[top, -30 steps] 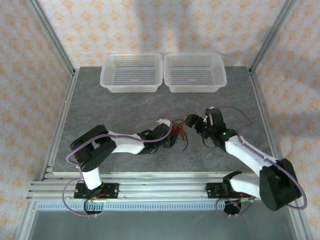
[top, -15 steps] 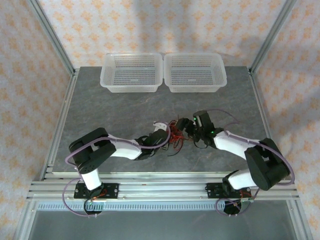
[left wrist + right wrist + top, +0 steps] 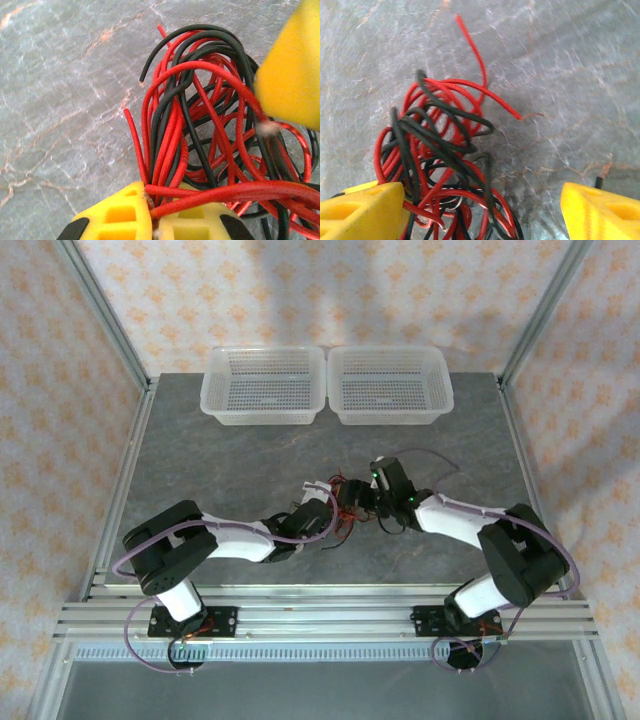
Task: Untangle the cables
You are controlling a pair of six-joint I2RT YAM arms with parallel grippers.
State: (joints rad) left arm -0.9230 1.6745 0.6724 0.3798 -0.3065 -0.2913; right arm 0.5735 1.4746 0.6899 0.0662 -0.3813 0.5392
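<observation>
Left gripper (image 3: 150,207) clamps red strands of the light, springy cables (image 3: 169,135); right gripper (image 3: 480,200) gapes over the tangle, likely best taken by a loose end.

Cables (image 3: 347,508) too small to separate in top view, bundle cut off right and bottom in left wrist view, left fingers (image 3: 125,220) cropped at bottom, blurred yellow pad (image 3: 292,75) cropped upper right, right fingers (image 3: 360,210) cropped at lower corners

Cables (image 3: 348,512) bunched mid-frame, left gripper (image 3: 338,508) and right gripper (image 3: 360,498) crowding both sides. Bare table (image 3: 220,465) open left, right and above tangle. Left basket (image 3: 262,412) and right basket (image 3: 392,412) block upper edge.
</observation>
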